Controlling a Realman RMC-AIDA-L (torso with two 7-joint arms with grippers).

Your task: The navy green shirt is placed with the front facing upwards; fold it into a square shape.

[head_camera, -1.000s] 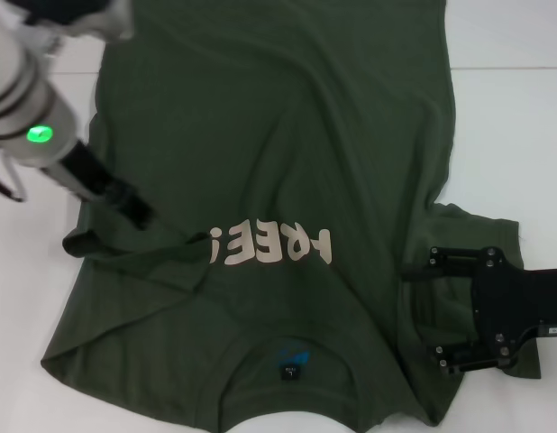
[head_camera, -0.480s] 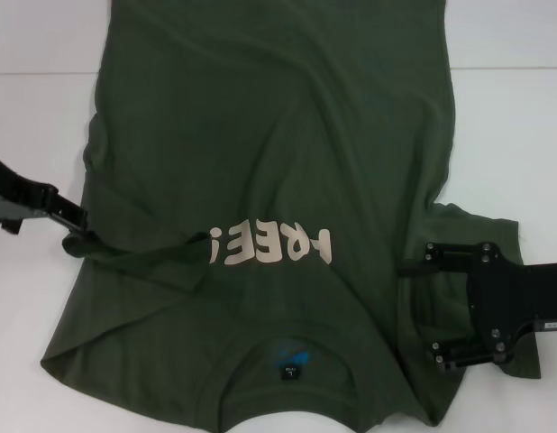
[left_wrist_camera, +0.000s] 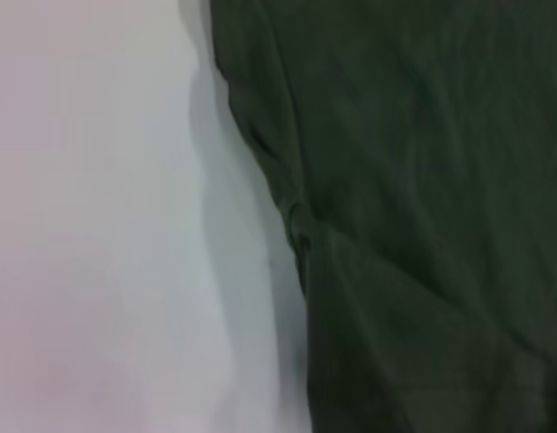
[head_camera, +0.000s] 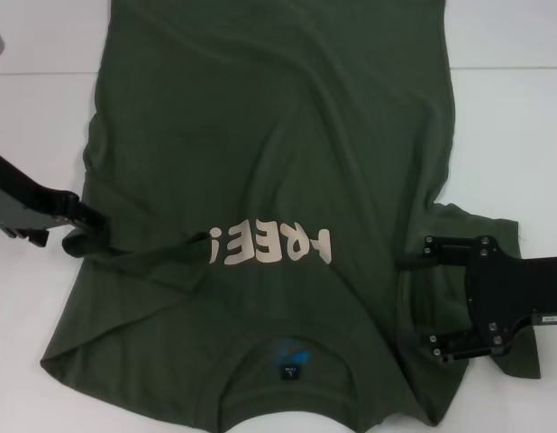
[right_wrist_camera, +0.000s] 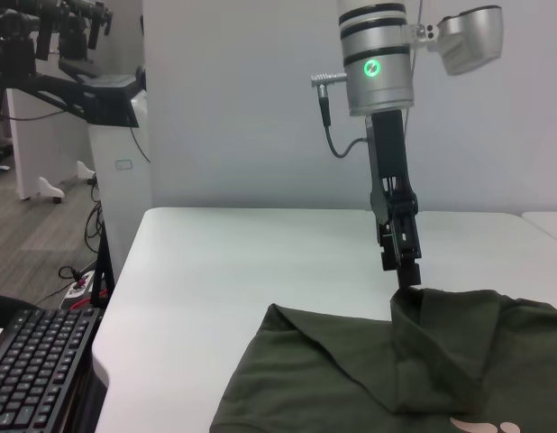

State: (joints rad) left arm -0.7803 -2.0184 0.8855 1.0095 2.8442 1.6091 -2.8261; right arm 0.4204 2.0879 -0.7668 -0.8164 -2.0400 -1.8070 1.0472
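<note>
Navy green shirt (head_camera: 278, 180): laid front up across white table (head_camera: 504, 126), collar twd near edge, hem running off far edge of view, "FREE!" print (head_camera: 271, 244) mid-chest. Soft, light, limp cotton by the look; likely to drape, crease and slide on smooth top, no stiffness to carry a fold. Best taken at hems, sleeve ends or side seams, pinched through both layers. Left sleeve already bunched inward twd chest, ridge of cloth raised there. Left gripper (head_camera: 80, 216): at shirt's left side edge nr table's left edge, tip on the bunched sleeve cloth, whether pinching it unclear; jaws open, full width of gap not readable. Right gripper (head_camera: 414, 302): low over right sleeve (head_camera: 468, 225) nr table's near-right corner, fingers spread wide, nothing held, tips resting on or just above cloth.
</note>
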